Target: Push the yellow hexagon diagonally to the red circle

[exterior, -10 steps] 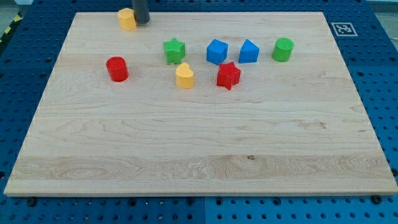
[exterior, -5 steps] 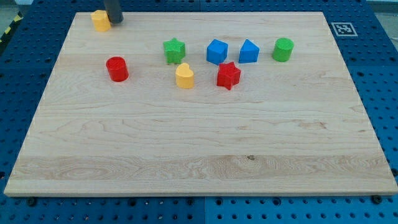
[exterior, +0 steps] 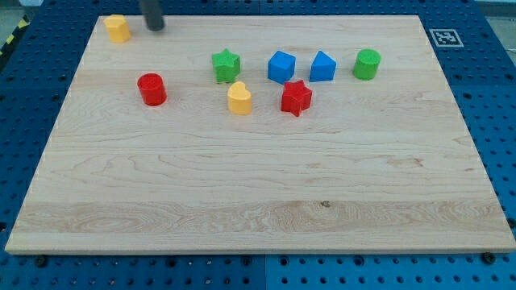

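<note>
The yellow hexagon (exterior: pixel 118 27) sits at the surface's (exterior: pixel 258 201) top-left corner, above the red circle (exterior: pixel 151 89). Our tip (exterior: pixel 154 27) stands just right of it, apart; we have no hand.

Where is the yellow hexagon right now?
The yellow hexagon sits at the board's top-left corner in the camera view, left of my tip and above the red circle.
</note>
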Action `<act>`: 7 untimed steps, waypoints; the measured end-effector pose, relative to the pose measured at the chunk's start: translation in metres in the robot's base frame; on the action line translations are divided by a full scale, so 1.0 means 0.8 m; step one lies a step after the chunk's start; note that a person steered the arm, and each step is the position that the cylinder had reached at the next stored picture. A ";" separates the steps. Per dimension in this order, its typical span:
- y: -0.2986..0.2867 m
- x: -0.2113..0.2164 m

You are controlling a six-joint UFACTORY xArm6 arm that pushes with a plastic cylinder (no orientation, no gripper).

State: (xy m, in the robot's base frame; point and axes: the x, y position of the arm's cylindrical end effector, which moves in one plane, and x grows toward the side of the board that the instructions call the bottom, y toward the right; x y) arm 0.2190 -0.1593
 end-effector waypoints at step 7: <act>0.163 0.091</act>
